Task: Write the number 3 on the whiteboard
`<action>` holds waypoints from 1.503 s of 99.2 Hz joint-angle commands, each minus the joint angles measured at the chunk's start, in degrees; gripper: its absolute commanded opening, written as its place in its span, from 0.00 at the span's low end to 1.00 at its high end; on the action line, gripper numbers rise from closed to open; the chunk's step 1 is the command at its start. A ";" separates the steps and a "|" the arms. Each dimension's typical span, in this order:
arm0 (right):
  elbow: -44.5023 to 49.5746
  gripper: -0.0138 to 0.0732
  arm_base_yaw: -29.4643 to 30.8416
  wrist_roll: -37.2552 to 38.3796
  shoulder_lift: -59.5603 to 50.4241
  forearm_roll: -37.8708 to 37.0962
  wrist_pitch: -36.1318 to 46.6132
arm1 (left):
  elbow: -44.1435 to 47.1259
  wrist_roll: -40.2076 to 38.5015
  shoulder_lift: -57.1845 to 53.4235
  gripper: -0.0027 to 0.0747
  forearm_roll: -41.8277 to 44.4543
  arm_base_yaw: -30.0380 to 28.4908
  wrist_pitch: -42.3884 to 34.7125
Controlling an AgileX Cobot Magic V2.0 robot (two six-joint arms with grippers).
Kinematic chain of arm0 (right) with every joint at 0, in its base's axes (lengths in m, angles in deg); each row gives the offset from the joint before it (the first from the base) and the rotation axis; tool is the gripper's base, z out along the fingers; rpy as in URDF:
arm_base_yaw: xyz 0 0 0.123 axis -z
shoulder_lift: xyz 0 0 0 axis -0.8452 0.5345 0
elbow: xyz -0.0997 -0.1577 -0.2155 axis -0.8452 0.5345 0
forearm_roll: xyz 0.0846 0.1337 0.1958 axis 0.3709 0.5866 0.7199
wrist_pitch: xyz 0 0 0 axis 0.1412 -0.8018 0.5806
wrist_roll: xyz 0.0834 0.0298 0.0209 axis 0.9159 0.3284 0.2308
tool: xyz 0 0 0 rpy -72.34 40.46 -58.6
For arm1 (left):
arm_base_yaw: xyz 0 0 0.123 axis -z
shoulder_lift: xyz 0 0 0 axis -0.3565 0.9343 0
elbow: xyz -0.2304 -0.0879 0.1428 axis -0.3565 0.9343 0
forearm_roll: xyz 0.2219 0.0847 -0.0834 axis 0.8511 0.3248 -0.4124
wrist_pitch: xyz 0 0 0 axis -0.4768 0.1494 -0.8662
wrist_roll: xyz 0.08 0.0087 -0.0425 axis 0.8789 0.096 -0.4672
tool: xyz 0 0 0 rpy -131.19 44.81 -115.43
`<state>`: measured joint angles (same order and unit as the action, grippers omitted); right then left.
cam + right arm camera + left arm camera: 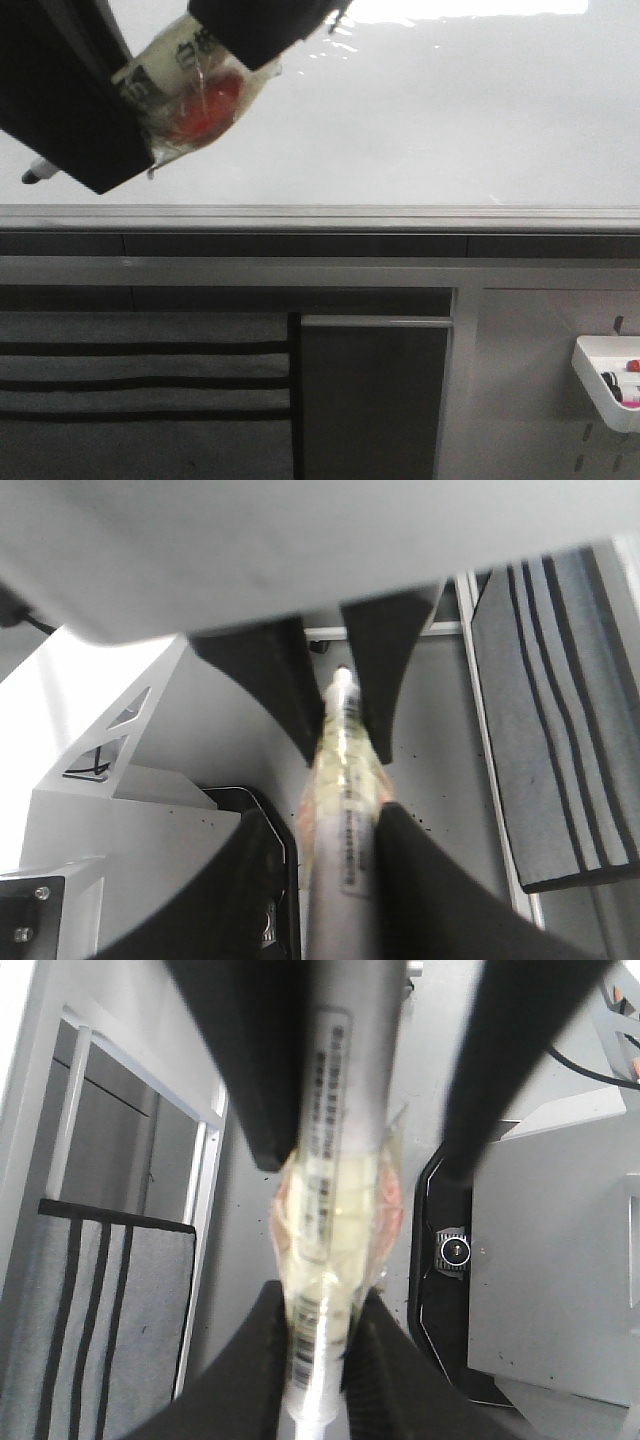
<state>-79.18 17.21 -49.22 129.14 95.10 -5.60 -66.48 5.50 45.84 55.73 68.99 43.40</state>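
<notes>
The whiteboard (450,120) fills the upper front view, glossy, with a grey bottom rail (320,218). No number 3 shows on it. A marker (190,70), wrapped in clear tape with a red patch, is held in front of the board's upper left, its dark tip (35,175) pointing down-left. My left gripper (115,125) is shut on the marker (335,1210), its fingers (250,1360) pressing both sides. My right gripper (255,35) stands around the marker's other end (343,760). One finger (420,880) touches it and a gap shows on the other side.
Below the rail are grey cabinet panels and a striped grey panel (140,370). A white tray (608,385) with small items hangs on the grey pegboard panel (530,400) at the lower right.
</notes>
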 commanded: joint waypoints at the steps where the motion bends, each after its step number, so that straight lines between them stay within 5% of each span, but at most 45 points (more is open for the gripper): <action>1: -1.73 0.27 -0.07 -0.74 -1.11 1.97 1.62 | -1.87 -0.07 -1.42 0.01 -1.20 0.45 -3.44; 26: -1.73 0.18 -0.07 -0.74 -1.11 1.97 1.51 | -1.87 -0.07 -1.42 0.03 -1.20 0.45 -3.69; 52: -1.73 0.18 -0.07 -0.74 -1.11 1.83 1.52 | -1.87 -0.07 -1.42 0.48 -1.20 0.32 -6.17; 60: -1.73 0.18 -0.07 -0.74 -1.11 0.86 1.65 | -1.95 -0.17 -1.99 0.54 -1.20 -0.19 -6.86; 88: -2.06 0.18 3.17 8.99 -6.14 -8.62 6.75 | -2.00 -2.79 -10.78 0.54 -1.07 -7.24 -8.50; 126: 7.43 0.18 25.09 22.43 -19.21 -6.96 5.72 | 6.85 -13.89 -26.17 0.54 -1.17 -21.27 -10.10; 149: 12.77 0.18 26.34 22.43 -22.11 -5.46 6.30 | 14.66 -14.70 -29.43 0.54 -1.81 -24.14 -18.05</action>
<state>-65.59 43.22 -26.98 108.03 87.08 -1.97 -51.61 -8.25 16.75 55.81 45.14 31.99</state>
